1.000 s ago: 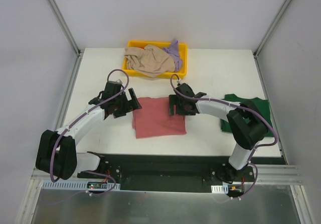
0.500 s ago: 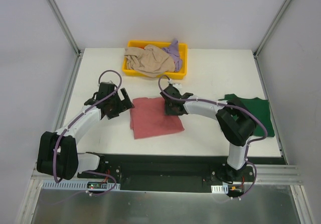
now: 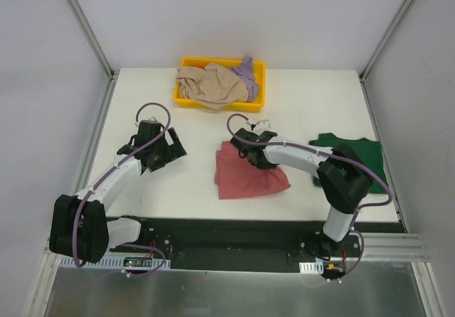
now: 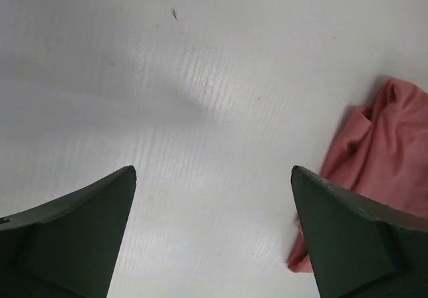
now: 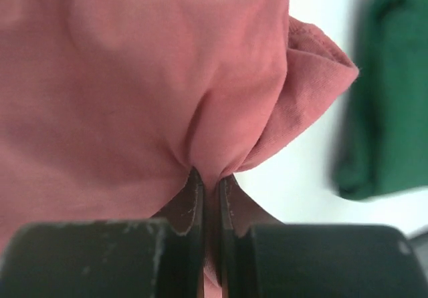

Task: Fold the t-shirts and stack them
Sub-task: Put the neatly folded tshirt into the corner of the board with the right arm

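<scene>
The folded rose-red t-shirt (image 3: 250, 178) lies at the table's middle, a little bunched at its right edge. My right gripper (image 3: 250, 155) is shut on a pinch of that cloth; in the right wrist view the fabric (image 5: 134, 77) wells up from between the closed fingertips (image 5: 210, 178). The dark green t-shirt (image 3: 367, 148) lies folded at the right (image 5: 381, 111). My left gripper (image 3: 173, 148) hovers open over bare table, well left of the red shirt (image 4: 391, 144), with nothing between its fingers (image 4: 214, 171). The beige (image 3: 213, 86) and lavender (image 3: 247, 70) t-shirts sit crumpled in the tray.
The yellow tray (image 3: 186, 65) stands at the back centre of the white table. The right arm's elbow hangs over the green shirt's near part. Grey walls and metal rails close in both sides.
My right gripper has shut on the red shirt's right edge and dragged the shirt rightward. The left gripper has backed off to the left, still open.
</scene>
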Motion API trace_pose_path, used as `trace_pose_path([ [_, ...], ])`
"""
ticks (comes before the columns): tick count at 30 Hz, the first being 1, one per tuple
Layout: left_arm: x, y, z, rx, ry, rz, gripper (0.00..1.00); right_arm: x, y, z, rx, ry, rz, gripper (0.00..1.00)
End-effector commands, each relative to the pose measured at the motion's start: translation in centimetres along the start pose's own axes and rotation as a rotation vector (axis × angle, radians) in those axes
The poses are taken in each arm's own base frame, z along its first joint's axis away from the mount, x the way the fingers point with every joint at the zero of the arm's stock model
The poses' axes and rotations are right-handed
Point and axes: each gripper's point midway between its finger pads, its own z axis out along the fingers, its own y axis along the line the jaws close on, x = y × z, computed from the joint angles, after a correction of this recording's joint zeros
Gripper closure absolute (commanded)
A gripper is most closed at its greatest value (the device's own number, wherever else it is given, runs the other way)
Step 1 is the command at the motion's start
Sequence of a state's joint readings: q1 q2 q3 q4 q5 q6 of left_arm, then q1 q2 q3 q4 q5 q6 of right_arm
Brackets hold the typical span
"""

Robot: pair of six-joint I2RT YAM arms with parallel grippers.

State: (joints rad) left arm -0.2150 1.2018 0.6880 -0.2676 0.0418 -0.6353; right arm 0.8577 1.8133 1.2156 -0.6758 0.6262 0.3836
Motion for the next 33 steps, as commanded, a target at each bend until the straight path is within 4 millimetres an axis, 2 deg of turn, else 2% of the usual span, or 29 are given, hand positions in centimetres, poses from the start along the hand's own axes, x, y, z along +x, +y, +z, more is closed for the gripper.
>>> trace_pose_path([
  [1, -0.5, 0.6, 0.0, -0.021, -0.033, 0.025, 0.01, -0.4, -10.8, -3.8, 0.321, -0.059, -0.172, 1.0],
  [5, -0.6, 1.0, 0.1, -0.045, -0.042, 0.02, 0.01, -0.7, -14.5, -4.6, 0.413, -0.059, -0.241, 1.0],
  [12, -0.6, 1.4, 0.1, -0.058, -0.048, 0.016, 0.01, -2.3, -20.6, -6.9, 0.563, -0.105, -0.289, 1.0],
  [23, -0.7, 1.5, 0.0, -0.061, -0.057, 0.011, 0.01, -3.7, -24.3, -9.8, 0.526, -0.153, -0.291, 1.0],
  [33, -0.6, 1.7, 0.1, -0.065, -0.055, 0.008, 0.01, -5.2, -26.4, -11.8, 0.46, -0.196, -0.118, 1.0],
])
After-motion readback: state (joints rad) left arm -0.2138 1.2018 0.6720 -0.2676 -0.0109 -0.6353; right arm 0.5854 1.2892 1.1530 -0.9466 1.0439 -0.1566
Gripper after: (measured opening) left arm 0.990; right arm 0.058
